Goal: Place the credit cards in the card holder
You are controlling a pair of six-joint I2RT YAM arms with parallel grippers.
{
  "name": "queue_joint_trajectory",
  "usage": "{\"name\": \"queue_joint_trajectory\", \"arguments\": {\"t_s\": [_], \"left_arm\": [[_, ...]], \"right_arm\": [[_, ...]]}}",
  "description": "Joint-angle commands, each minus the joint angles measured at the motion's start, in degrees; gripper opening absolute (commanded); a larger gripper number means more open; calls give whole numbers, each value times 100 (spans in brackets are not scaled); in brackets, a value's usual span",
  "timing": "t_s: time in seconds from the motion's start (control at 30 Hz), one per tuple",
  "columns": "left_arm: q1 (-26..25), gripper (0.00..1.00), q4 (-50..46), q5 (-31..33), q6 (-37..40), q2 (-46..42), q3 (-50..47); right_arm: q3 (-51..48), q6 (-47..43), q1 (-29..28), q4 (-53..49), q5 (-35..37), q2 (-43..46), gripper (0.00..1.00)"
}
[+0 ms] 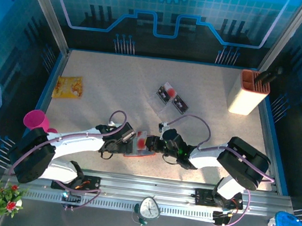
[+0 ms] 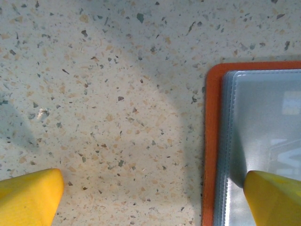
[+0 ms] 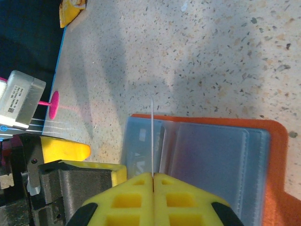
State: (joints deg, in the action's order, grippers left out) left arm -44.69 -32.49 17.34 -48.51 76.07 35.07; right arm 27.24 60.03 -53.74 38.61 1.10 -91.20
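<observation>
Card pinched edge-on above the open card holder; left gripper spread at the holder's edge.

The card holder [image 1: 138, 152] is laid open near the front edge of the table [image 1: 115, 87], between the two grippers. The right gripper [image 3: 153, 175] is closed on a credit card [image 3: 152, 136], which is seen edge-on as a thin line over the grey-clear pockets [image 3: 207, 160]. The left gripper [image 2: 150, 197] is spread wide and nothing is held; one finger [image 2: 275, 197] is placed over a pocket, the other over bare table. Three more cards [image 1: 167, 93] are seen farther back, well apart from the holder.

Nothing could be read: the label [image 3: 15, 101] on a grey box [image 3: 29, 87] was too small, the white marks [image 3: 140, 163] inside the wallet [image 3: 211, 160] blurred.
</observation>
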Motion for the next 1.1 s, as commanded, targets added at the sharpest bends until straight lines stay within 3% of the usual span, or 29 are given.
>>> {"name": "queue_joint_trajectory", "arguments": {"t_s": [0.0, 1.07], "left_arm": [[-41, 99, -257, 93, -97, 4, -193], [-41, 99, -168, 80, -82, 65, -227]], "right_arm": [[-59, 26, -83, 112, 101, -73, 0], [-81, 156, -155, -90, -23, -168, 0]]}}
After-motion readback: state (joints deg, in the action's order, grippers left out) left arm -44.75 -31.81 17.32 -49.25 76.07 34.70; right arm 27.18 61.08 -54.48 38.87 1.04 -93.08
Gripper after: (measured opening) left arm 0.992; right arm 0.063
